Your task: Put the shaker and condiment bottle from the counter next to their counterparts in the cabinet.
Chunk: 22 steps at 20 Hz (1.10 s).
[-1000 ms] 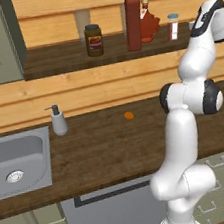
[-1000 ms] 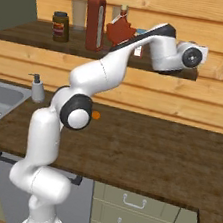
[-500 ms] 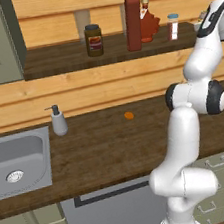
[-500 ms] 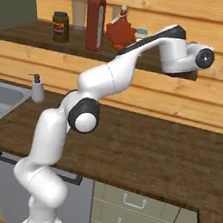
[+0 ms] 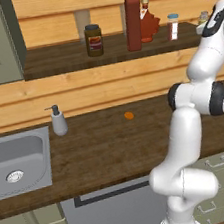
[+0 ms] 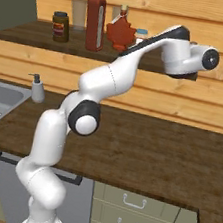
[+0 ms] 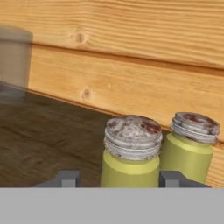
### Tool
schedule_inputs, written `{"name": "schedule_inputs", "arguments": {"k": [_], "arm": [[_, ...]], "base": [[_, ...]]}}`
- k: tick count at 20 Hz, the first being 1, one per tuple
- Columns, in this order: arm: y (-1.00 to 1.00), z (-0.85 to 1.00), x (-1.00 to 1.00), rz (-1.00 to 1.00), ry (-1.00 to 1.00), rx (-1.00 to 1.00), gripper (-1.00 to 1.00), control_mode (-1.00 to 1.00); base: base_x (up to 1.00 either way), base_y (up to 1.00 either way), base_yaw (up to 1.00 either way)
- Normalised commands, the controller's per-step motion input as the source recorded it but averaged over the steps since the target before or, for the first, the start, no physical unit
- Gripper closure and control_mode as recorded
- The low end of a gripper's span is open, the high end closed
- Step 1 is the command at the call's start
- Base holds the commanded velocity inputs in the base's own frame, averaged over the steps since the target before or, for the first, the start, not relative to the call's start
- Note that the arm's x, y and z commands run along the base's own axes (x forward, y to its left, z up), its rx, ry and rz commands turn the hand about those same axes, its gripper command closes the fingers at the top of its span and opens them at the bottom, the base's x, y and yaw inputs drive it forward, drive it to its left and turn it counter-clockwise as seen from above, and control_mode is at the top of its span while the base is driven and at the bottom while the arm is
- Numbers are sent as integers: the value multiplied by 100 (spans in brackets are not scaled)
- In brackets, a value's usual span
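Your end effector (image 7: 119,178) is up at the cabinet shelf (image 7: 39,131), and its two tips sit wide apart on either side of the near shaker (image 7: 131,153). I cannot tell if they squeeze it. You put it here because its twin shaker (image 7: 191,144) stands just beside it, by the wooden wall. Both shakers have lids on.

Two rear base views, left and right, sharing counter (image 5: 104,150) and shelf (image 6: 39,34); hand view close on shelf shakers (image 7: 131,153).
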Motion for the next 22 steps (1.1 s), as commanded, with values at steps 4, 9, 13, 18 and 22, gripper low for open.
{"name": "schedule_inputs", "arguments": {"k": [4, 9, 13, 18, 22], "arm": [[-19, 0, -70, 0, 0, 0, -100, -100], [-35, 0, -91, 0, 0, 3, -100, -100], [-33, 0, -89, 0, 0, 4, -100, -100], [-29, 2, -87, 0, 0, 5, -100, -100], [-1, 11, -90, 0, 0, 4, -100, -100]], "base": [[0, 0, 0], [0, 0, 0], [0, 0, 0], [0, 0, 0], [0, 0, 0]]}}
